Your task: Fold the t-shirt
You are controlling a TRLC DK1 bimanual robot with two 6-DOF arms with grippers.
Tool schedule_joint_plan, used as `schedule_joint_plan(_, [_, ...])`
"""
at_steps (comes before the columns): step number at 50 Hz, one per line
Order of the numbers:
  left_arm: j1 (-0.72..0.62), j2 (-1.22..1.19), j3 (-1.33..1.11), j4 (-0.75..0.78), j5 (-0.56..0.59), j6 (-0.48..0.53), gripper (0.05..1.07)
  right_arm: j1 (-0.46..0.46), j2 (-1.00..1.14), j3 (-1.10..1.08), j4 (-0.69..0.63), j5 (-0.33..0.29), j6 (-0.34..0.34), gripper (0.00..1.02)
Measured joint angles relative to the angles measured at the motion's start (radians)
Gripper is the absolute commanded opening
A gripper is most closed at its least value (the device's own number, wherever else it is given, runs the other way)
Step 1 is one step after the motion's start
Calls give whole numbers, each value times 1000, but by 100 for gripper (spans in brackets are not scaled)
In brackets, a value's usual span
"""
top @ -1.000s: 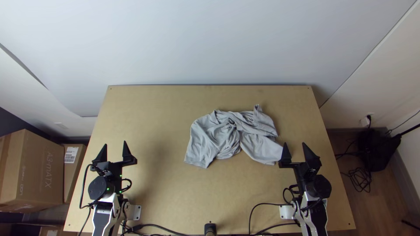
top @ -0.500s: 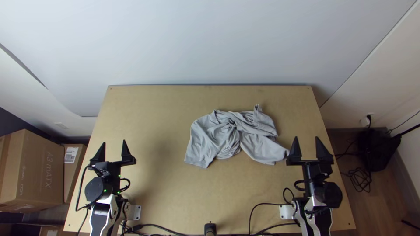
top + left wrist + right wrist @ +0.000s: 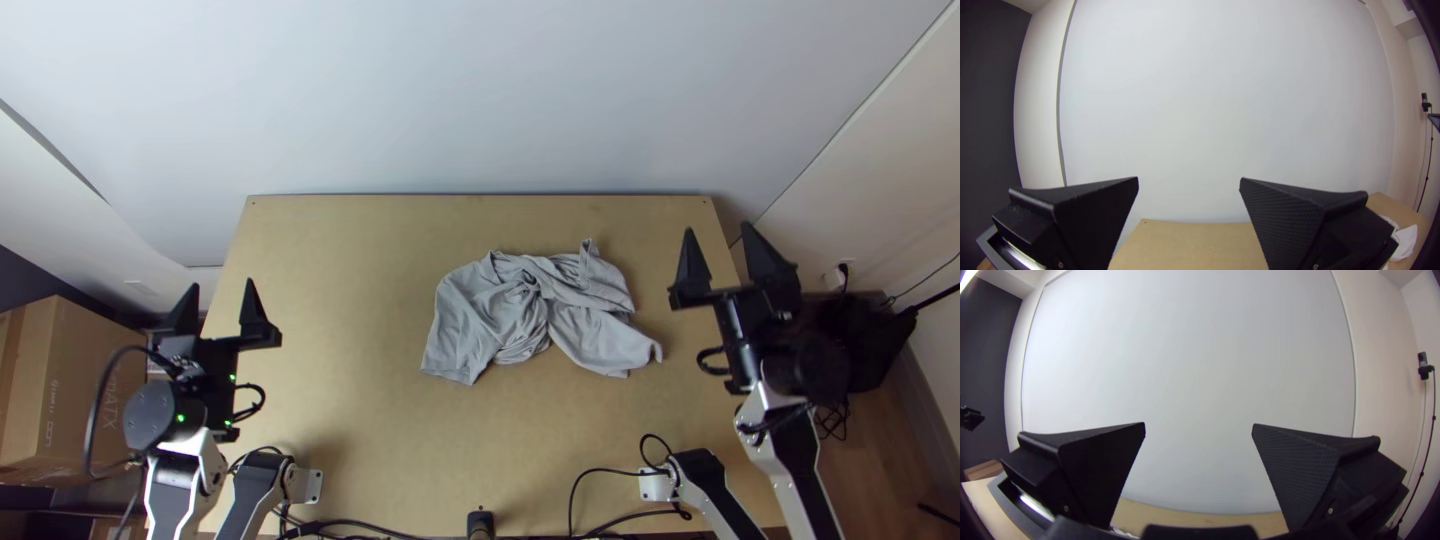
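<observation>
Print on the cardboard box: pale lettering runs across the side of the box (image 3: 80,385), at the left of the top view, beside the table (image 3: 385,440).
T-shirt: the light grey t-shirt (image 3: 500,325) lies bunched and twisted on the table, right of the middle in the top view; folds gather around its centre, a small peak points to the far edge, and a tapered end points right.
Left gripper: in the top view the left gripper (image 3: 221,283) is at the table's left edge, well apart from the t-shirt; its jaws stand wide open with nothing between them.
Right gripper: the right gripper (image 3: 718,228) is by the table's right edge, also apart from the t-shirt, its jaws wide open and holding nothing.
From above: the whole t-shirt, the box, a wall plug (image 3: 838,276) and loose cables (image 3: 832,418) on the floor at the right.
From the left wrist: a strip of table, a large white panel (image 3: 1225,100), a dark wall (image 3: 990,125), and part of the t-shirt beyond one finger.
From the right wrist: the same panel and dark wall, plus a thin black stand (image 3: 1427,455) with a small device (image 3: 1423,365) at its top.
</observation>
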Motion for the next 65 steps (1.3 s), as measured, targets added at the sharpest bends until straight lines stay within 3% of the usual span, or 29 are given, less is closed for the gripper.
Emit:
schedule_joint_plan(18, [13,284,502,-293,-90,-4,103,264,427,457,-114,-3,-71,98])
schedule_joint_plan(31, [109,291,604,-418,-94,-4,103,455,684,686,-196,49,-79,98])
schedule_joint_plan(36, [148,285,611,-475,-93,-4,103,515,790,765,-283,66,-82,98])
schedule_joint_plan(44, [199,270,612,-560,-94,-5,103,573,974,922,-468,75,-65,98])
schedule_joint_plan(55, [204,256,624,-670,-93,-16,103,603,1215,1156,-734,77,27,98])
schedule_joint_plan(65, [220,256,658,-761,-92,-20,103,637,1382,1328,-876,147,64,98])
